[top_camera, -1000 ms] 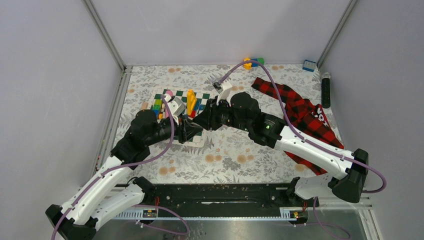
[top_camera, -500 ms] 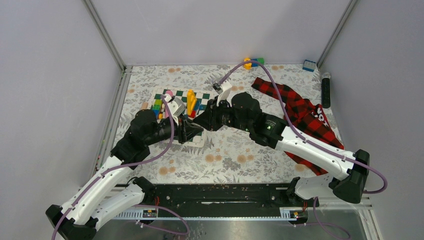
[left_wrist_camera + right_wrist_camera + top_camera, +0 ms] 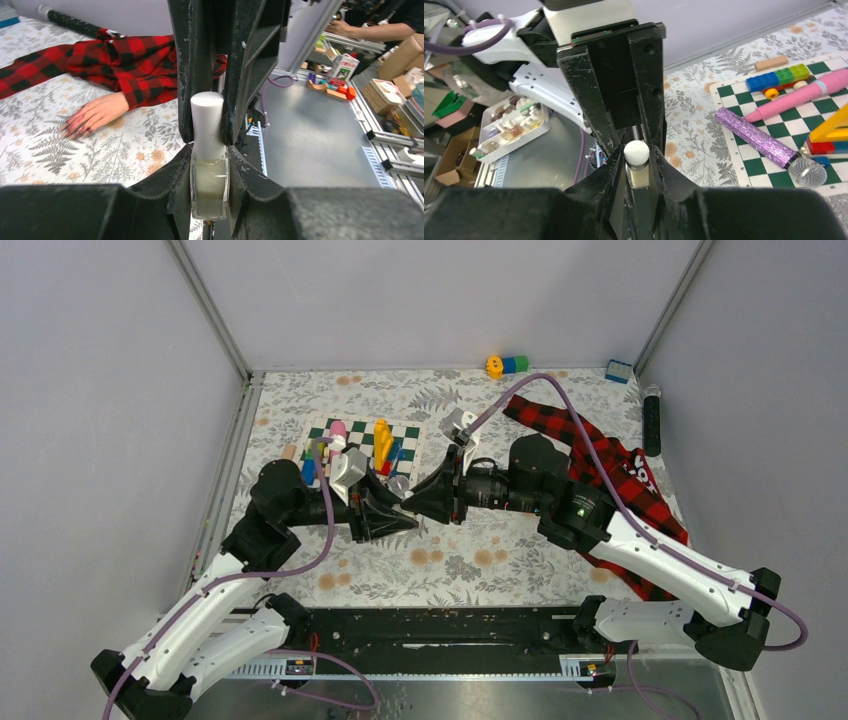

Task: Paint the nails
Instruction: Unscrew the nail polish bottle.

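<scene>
Left tool (image 3: 209, 167) is clamped on the nail polish bottle (image 3: 209, 184), right tool (image 3: 637, 162) pinches its white cap (image 3: 207, 120); nails (image 3: 75, 131) sit well apart from the bottle.

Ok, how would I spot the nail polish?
Look at the middle of the flowery table, where the left gripper and the right gripper meet tip to tip. Pinched between them is a little glass bottle of pale liquid. Unlike the bright toys nearby, it has a plain white cap.
</scene>
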Available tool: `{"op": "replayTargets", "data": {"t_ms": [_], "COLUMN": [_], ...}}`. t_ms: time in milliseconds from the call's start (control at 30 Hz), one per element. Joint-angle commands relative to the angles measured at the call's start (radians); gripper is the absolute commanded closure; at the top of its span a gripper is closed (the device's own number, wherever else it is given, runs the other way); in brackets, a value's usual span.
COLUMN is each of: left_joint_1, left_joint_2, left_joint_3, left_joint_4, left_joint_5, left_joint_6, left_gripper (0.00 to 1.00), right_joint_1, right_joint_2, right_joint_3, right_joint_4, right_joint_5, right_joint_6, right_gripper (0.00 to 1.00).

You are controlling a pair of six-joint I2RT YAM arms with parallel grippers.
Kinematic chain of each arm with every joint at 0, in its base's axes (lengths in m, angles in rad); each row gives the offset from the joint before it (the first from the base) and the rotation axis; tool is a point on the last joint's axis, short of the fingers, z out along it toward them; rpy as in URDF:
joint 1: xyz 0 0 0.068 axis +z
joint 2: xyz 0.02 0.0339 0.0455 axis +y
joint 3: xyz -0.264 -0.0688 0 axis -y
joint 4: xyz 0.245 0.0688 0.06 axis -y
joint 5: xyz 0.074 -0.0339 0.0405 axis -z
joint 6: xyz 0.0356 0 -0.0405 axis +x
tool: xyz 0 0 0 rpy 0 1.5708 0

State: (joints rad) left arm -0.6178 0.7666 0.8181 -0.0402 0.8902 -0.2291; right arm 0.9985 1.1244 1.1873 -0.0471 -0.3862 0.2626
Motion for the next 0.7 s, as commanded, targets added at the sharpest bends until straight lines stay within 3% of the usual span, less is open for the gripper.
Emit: {"op": "replayTargets", "data": {"t_ms": [0,333,667], "left_joint_1": [0.011,0.011,0.009], "left_joint_2": [-0.011,0.003,0.025], "left_joint_3": [0.0,0.0,-0.003], "left_joint_4": [0.079,0.095,0.144], "left_joint_5": [0.094,0.13,0.218], "left_joint_6": [-0.035,-0.053,-0.096], "left_gripper": [1.0,1.0,1.0], "right_joint_1": [-0.011,-0.012,-0.018], "right_joint_2": [-0.075,-0.1,-0.082], "right_joint_3": [0.0,-0.011,0.033], "right_joint_4": [0.073,0.118,0.119], "right_joint_5": [-0.158,-0.205,-0.368], "right_joint_6": [-0.045,-0.037,-0.038], "right_gripper": [1.0,1.0,1.0]}}
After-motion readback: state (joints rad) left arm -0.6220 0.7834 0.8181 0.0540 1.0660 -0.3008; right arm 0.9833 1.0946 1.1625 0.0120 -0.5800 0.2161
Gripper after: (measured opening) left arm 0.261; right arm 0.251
